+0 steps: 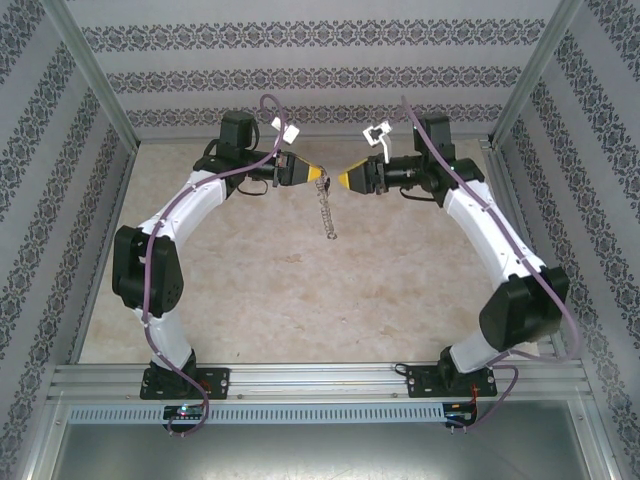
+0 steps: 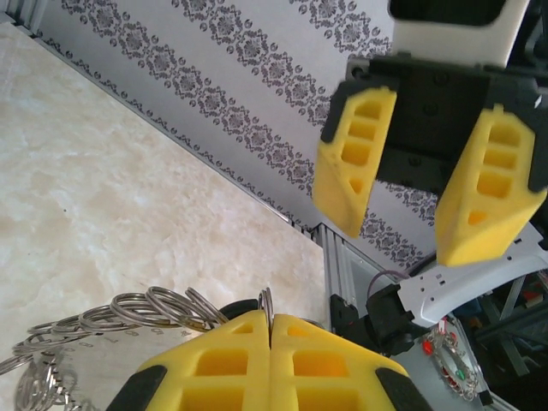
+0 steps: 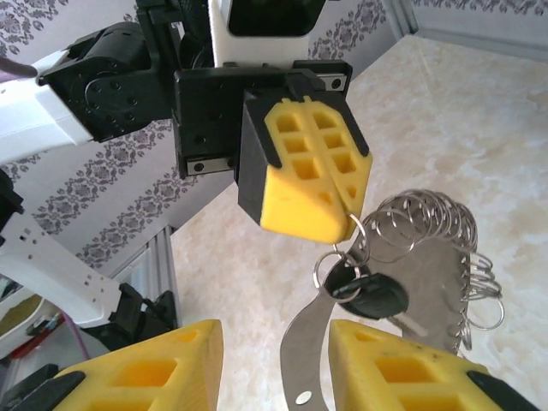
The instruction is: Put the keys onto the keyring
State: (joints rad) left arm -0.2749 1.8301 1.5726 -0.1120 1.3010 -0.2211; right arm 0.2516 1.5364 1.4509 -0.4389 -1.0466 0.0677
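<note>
from above, the left gripper [image 1: 318, 175] and the right gripper [image 1: 345, 180] face each other tip to tip in the air over the far middle of the table [image 1: 250, 290], near its far edge. the keyring [image 1: 326, 215] dangles from the left tip as a thin silvery string, too small here to pick out the key.

the left wrist view adds the grip. its own jaws are clenched on the wire of the keyring, with the small rings fanning away to the left. the right jaws opposite stand apart and empty.

the right wrist view brings out the key [image 3: 377, 297]. its black head hangs on a small ring just under the left fingertips, clear of the right fingers.

the threading looks done or nearly so. the next move likely calls for the right gripper to move in and close on the key or ring by the left fingertips, still up in the air.
</note>
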